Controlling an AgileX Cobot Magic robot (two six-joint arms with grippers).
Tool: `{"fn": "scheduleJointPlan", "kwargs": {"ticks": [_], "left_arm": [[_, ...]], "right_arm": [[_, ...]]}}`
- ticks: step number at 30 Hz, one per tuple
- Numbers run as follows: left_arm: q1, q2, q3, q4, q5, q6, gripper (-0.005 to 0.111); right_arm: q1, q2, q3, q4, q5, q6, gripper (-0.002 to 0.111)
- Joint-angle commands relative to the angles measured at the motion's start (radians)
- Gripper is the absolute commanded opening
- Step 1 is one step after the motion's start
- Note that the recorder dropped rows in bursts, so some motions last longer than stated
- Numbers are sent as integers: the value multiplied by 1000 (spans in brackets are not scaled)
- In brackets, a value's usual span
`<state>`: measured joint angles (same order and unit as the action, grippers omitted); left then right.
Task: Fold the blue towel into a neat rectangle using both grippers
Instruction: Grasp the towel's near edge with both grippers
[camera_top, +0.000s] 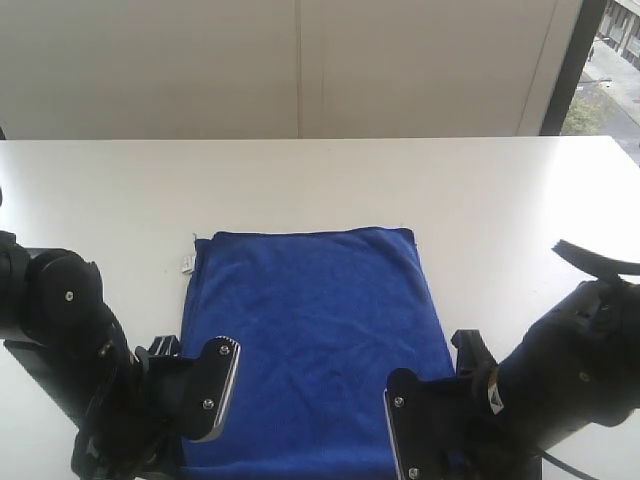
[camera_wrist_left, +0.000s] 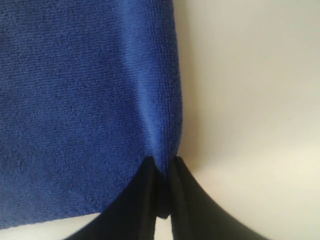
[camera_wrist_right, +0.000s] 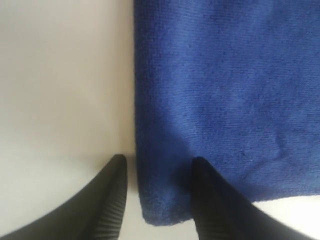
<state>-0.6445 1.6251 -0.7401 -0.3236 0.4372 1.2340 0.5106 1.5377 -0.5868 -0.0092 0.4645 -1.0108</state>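
Two jaws matter most to me right now. On my left gripper (camera_wrist_left: 162, 161) the jaws are almost together. They pinch a little bit of the blue towel (camera_wrist_left: 75, 100) right at its side edge, near a corner. The cloth puckers up into the pinch, so I think I have a real hold there.

On my right gripper (camera_wrist_right: 159, 161) the jaws stand apart. One sits over the bare white table (camera_wrist_right: 60, 75) and the other sits over the cloth, so the towel's edge and corner lie between them. Nothing is squeezed there yet. I think they stand that way so they can close on that corner.

Looking wider, the towel lies flat on the table, spread out between my two arms. Each gripper is at one of the two corners closest to the arms. A small white tag (camera_top: 187, 263) pokes out at the far left corner. My guess is that I take these corners so I can lift this edge and lay it over the far edge.
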Motion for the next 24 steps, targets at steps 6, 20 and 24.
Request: {"fn": "scheduleJointPlan", "kwargs": {"ticks": [6, 20, 24], "left_arm": [[-5, 4, 6, -14, 28, -7, 15], [-5, -18, -4, -14, 117, -4, 0], [-5, -72, -4, -14, 115, -8, 0]], "right_arm": [[-3, 44, 7, -10, -48, 19, 38], [-3, 28, -10, -7, 107, 29, 3], [-3, -15, -23, 1, 143, 55, 3]]}}
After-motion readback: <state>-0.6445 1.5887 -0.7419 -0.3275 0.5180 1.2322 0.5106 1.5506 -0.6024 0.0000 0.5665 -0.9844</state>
